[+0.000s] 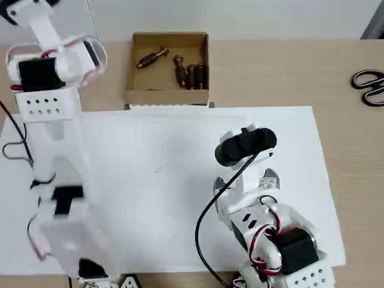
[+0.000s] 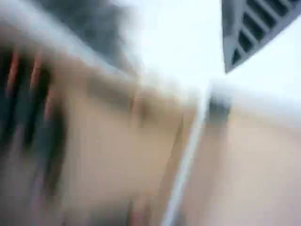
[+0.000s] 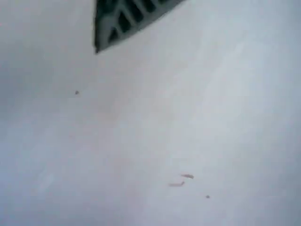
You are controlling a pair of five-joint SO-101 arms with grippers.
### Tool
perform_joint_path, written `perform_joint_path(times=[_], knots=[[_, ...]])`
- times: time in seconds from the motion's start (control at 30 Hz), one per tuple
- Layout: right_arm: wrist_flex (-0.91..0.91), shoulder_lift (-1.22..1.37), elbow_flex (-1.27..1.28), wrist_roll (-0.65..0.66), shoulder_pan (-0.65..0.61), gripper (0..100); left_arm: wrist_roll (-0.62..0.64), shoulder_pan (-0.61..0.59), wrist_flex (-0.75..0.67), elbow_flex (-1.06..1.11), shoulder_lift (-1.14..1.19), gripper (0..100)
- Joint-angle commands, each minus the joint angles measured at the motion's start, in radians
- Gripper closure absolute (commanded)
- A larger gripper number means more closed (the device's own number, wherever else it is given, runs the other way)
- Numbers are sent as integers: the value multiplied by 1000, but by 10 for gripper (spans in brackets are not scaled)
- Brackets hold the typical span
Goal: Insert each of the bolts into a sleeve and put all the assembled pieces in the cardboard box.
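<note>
The cardboard box sits open on the table, just beyond the far edge of the white sheet. It holds the assembled pieces: one lies slanted by itself toward the box's left wall, and the others lie close together side by side toward its right wall, packed too tightly to count for sure. The right claw hangs low over the white sheet, with the box well away from it, ahead across the paper and off to its left. On the paper close by this claw are a few small brownish marks. Just one dark ribbed part of the claw shows, so I cannot tell whether it is open or closed. The right arm is folded over the sheet's near right corner. The left arm rises along the sheet's left side, its upper part just beside the box's left wall. The left claw shows as a dark ribbed piece against bright white, above a smeared brown surface crossed by a pale strip. Its state cannot be told, nor how the box lies from it. A pair of scissors lies on the bare table, well off to the right of the right claw and apart from the box.
</note>
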Motion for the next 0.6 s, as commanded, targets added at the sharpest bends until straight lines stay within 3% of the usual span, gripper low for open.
perform_joint_path(times=[0.0,0.13,0.23,0.33,0.4,0.47,0.57], knots=[[8,-8,-5,9,-4,608,-12,166,37,748,-445,994],[61,-8,-2,8,-4,608,-37,390,-26,1274,-937,993],[91,-8,41,8,-4,608,-87,450,-155,1535,-1346,993],[101,-8,87,6,-4,608,-100,405,-258,1710,-1677,993],[97,-8,91,6,-4,608,-130,358,-315,1905,-1807,993],[96,-8,95,6,-4,623,-176,299,-364,1969,-1912,993],[96,-8,95,6,-4,751,-245,273,-445,2072,-2041,993]])
